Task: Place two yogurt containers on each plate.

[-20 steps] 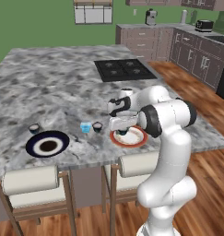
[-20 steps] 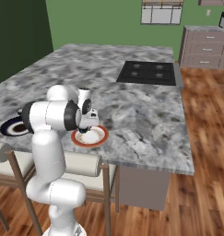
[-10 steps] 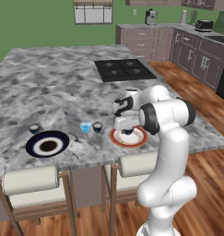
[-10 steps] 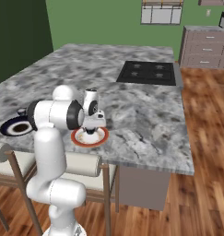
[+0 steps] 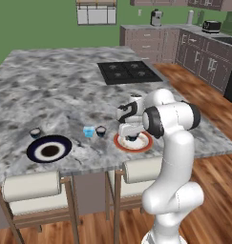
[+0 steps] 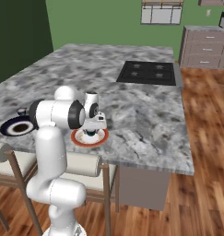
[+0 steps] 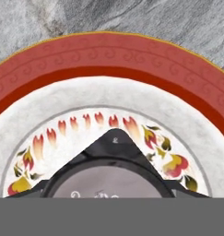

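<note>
Grey marble island [image 5: 65,90] carries red-rimmed plate [image 5: 145,143]. Gripper [image 5: 131,138] low over plate centre, dark cup [image 7: 114,180] between fingers; grip width unclear. Blue tub [image 5: 89,131], second cup [image 5: 100,131] at plate's 9 o'clock; navy plate [image 5: 49,148] farther.

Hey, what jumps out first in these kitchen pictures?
The white arm bends low over the red-rimmed plate at the island's near edge, its tool down on a dark yogurt cup there. To the left sit a light-blue tub, another dark cup and the navy plate.
</note>
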